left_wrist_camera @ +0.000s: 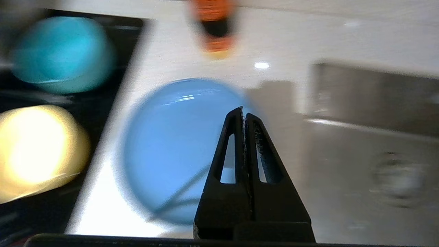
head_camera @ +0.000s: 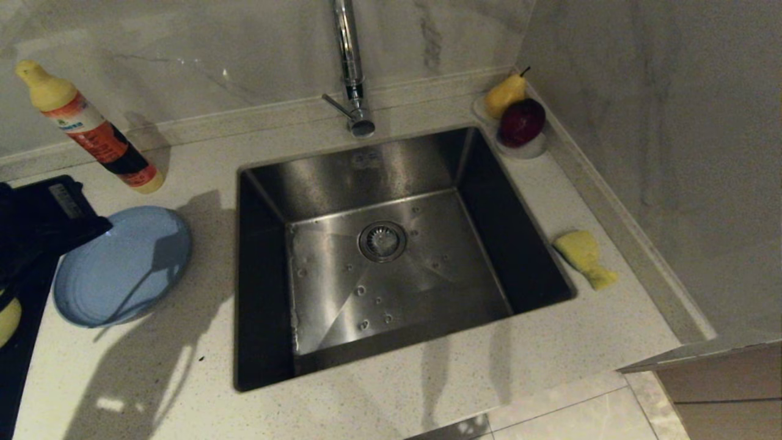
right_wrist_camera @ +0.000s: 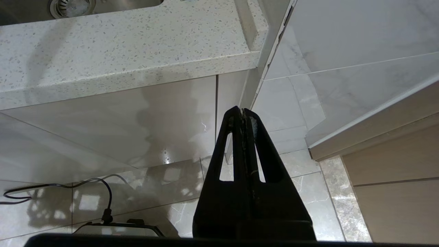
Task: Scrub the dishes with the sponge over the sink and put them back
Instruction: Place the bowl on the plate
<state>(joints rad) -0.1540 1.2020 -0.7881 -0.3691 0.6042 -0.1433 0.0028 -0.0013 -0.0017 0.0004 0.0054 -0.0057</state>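
Stainless-steel sink [head_camera: 391,256] serves as the reference landmark: a square basin set into the speckled countertop [head_camera: 379,397], with a round drain strainer [head_camera: 383,241] at its centre.

Nearest the robot, in front of the counter's front edge, the right gripper [right_wrist_camera: 242,110] hangs over the tiled floor [right_wrist_camera: 295,164]. Its fingers are pressed fully together and hold nothing.

Left of the sink, the light-blue plate [head_camera: 122,266] lies flat on the countertop, just beside the basin's left rim. The left gripper [left_wrist_camera: 243,109] is above the plate's sink-side edge, fingers fully closed and empty; the tips do not touch the plate. In the head view only the dark body of this arm shows at the left edge. Left of the plate, on a black surface [left_wrist_camera: 113,61], sit the pale-yellow bowl [left_wrist_camera: 34,151] and, farther back, the teal bowl [left_wrist_camera: 61,53].

Right of the sink, the sponge [head_camera: 585,256] lies on the countertop near the wall, apart from the basin.

Behind the plate, a detergent bottle [head_camera: 91,128] stands upright. Behind the sink stands the chrome tap [head_camera: 351,67]. At the far right corner, a white dish [head_camera: 525,146] holds a yellow pear [head_camera: 506,93] and a dark red fruit [head_camera: 521,122].
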